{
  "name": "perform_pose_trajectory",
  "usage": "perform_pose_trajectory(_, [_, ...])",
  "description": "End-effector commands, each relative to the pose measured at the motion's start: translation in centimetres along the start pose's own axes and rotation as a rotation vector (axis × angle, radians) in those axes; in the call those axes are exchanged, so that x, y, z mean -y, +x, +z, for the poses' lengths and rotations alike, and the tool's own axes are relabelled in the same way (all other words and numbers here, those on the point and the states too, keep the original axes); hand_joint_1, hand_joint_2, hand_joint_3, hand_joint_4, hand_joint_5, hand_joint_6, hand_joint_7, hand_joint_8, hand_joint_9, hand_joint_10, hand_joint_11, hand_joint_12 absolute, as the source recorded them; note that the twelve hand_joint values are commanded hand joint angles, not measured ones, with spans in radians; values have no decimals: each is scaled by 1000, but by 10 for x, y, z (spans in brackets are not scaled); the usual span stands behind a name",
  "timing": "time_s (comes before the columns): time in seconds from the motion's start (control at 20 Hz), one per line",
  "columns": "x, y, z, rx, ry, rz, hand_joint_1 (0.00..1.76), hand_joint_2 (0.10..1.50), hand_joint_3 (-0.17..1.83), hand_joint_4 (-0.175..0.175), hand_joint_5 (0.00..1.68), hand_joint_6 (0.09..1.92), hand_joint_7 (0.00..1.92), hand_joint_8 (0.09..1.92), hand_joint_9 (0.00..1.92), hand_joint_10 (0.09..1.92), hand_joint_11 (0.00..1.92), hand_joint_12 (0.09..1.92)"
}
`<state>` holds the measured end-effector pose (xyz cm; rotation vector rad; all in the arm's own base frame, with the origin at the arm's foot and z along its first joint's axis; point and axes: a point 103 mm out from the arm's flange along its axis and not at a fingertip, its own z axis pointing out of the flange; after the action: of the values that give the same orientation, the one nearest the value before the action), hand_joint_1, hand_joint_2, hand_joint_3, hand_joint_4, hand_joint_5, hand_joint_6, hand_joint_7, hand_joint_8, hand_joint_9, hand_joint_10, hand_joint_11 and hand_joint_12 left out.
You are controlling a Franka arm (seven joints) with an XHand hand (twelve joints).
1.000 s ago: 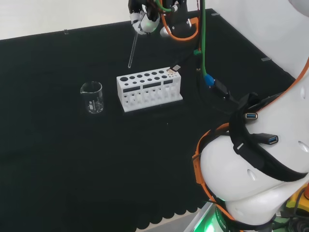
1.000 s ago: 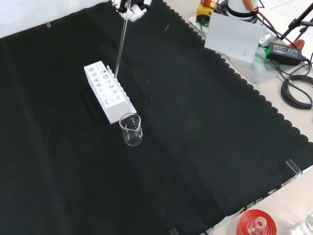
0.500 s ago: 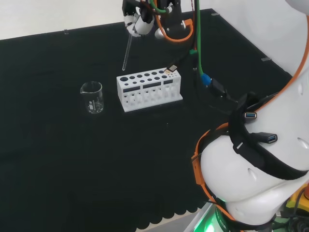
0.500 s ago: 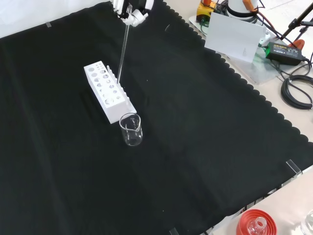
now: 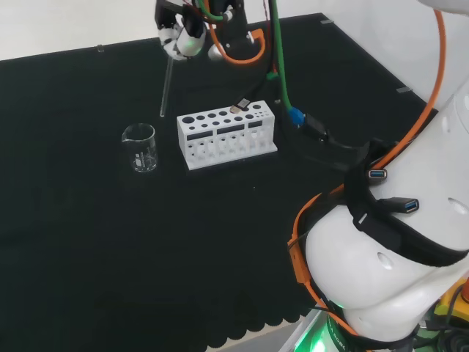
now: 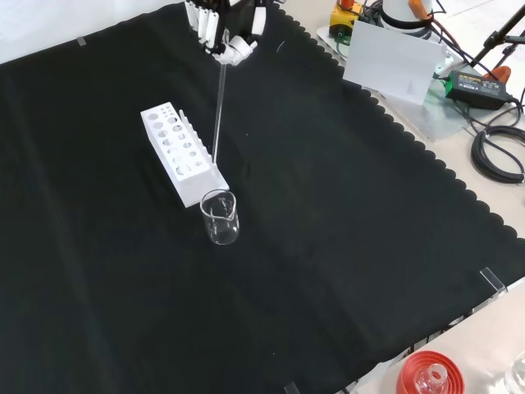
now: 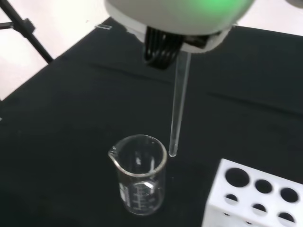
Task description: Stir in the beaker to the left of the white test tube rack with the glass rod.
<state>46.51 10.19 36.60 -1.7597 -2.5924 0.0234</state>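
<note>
My hand (image 5: 178, 37) is high over the bench, its fingers curled round the top of a clear glass rod (image 5: 166, 86) that hangs nearly upright. The rod's lower tip is in the air, above and beyond the gap between the beaker (image 5: 140, 147) and the white test tube rack (image 5: 226, 137) in the head view. In the front view the hand (image 6: 225, 33) holds the rod (image 6: 219, 107) beyond the rack (image 6: 182, 153), its tip by the rack's right edge, with the small clear beaker (image 6: 220, 217) just in front of the rack's near end. The wrist view shows the rod (image 7: 177, 109) tip close beside the beaker (image 7: 140, 173) rim, outside it.
Orange and green cables (image 5: 271, 51) trail from the arm above the rack. In the front view a red ribbed stand (image 6: 428, 377) with glassware sits at the cloth's near right edge, and a white card (image 6: 394, 59) with electronics lies beyond the scalloped right edge.
The hand has carried the rod leftward in the head view, nearer in the front view, toward the beaker. Beaker and rack have not moved.
</note>
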Motion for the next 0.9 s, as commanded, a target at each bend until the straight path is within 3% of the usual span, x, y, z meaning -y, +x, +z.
perform_pose_trajectory(0.05, [-15,22,-3,-7,-2,-51,1315,592,857,-175,1164,915,1223,911,1722,579,1598,722])
perform_pose_trajectory(0.9, [-36,45,8,-21,21,-112,1315,590,859,-175,1166,913,1225,909,1726,573,1603,724])
